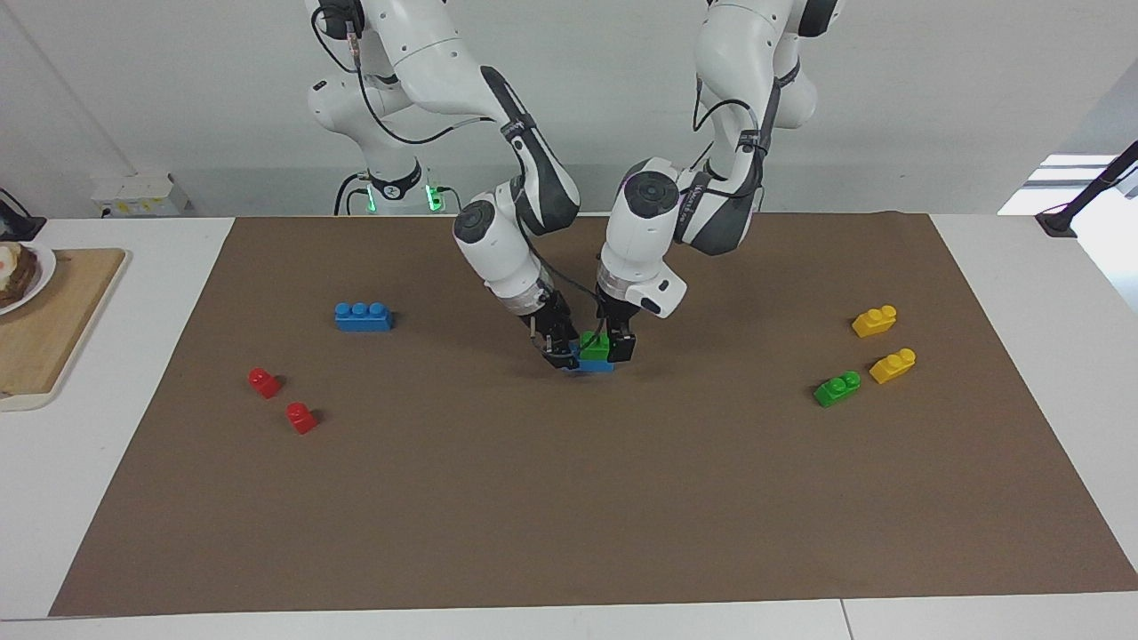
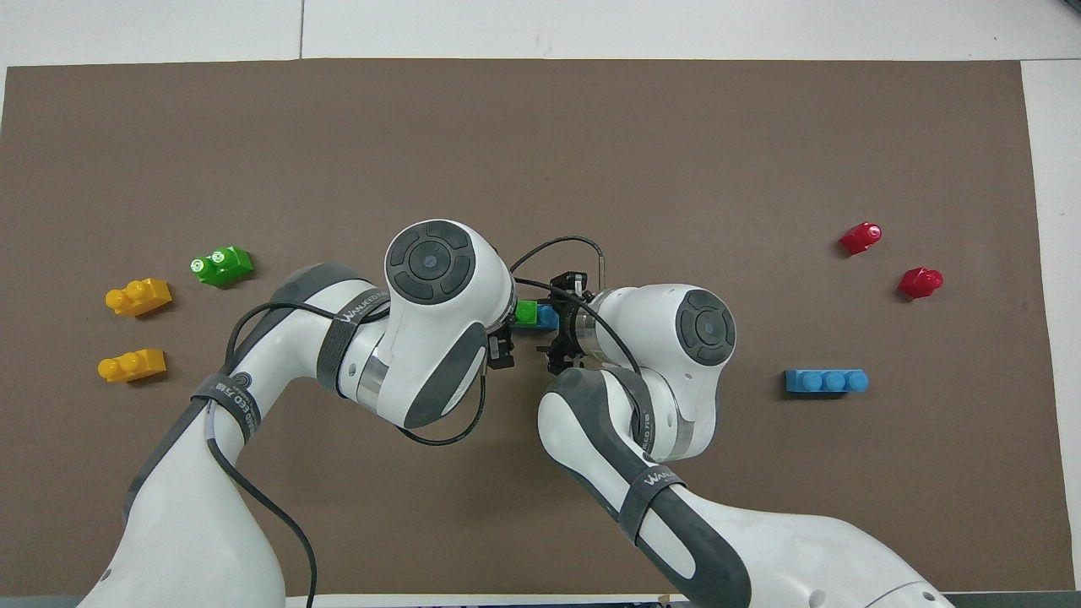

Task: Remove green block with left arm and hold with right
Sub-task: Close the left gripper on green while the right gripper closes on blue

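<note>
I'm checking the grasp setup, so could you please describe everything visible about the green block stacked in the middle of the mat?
The green block is a small, bright green plastic brick with round studs on top. It sits upright on a blue brick in the middle of the brown mat. The left claw is at its end toward the left arm, and the right claw is down at the blue brick's other end. Contact cannot be told.

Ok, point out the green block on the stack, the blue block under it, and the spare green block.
green block [image 1: 597, 345], facing view, its front face.
blue block [image 1: 594, 365], facing view, its front edge.
spare green block [image 1: 837, 389], facing view, its body.
</note>
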Available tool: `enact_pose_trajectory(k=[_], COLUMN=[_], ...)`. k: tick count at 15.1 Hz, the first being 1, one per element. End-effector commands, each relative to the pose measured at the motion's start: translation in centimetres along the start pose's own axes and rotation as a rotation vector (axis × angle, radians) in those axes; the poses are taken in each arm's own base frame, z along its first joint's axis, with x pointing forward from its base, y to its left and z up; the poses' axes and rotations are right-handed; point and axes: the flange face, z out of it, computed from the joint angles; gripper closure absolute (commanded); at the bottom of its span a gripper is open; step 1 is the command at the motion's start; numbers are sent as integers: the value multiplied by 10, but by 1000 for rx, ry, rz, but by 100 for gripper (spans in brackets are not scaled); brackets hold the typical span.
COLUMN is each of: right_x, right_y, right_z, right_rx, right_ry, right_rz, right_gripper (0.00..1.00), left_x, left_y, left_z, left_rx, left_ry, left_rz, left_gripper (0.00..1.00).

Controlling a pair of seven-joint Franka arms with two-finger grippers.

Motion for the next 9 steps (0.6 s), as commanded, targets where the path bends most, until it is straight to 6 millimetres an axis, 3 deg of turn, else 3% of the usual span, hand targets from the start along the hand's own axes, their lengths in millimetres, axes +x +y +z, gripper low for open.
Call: enact_pose_trajectory(k=[1, 3, 4, 7, 9], right_x=[6, 7, 7, 9, 10], right_y=[3, 3, 3, 2, 1], right_z=[3, 3, 3, 2, 2], right_rx=[17, 18, 21, 22, 23], right_ry=[-7, -5, -5, -3, -5], right_rz=[27, 28, 31, 36, 42], right_gripper=[30, 33, 44, 100, 100], left_x=[-3, -4, -8, -13, -14], left_y=[-1, 0, -3, -8, -8], left_z=[13, 20, 21, 22, 21], left_rx=[-19, -18, -16, -14, -14], left_ry=[28, 31, 32, 33, 33], left_rz=[-10, -25, -18, -8, -7], left_gripper=[0, 0, 0, 0, 0])
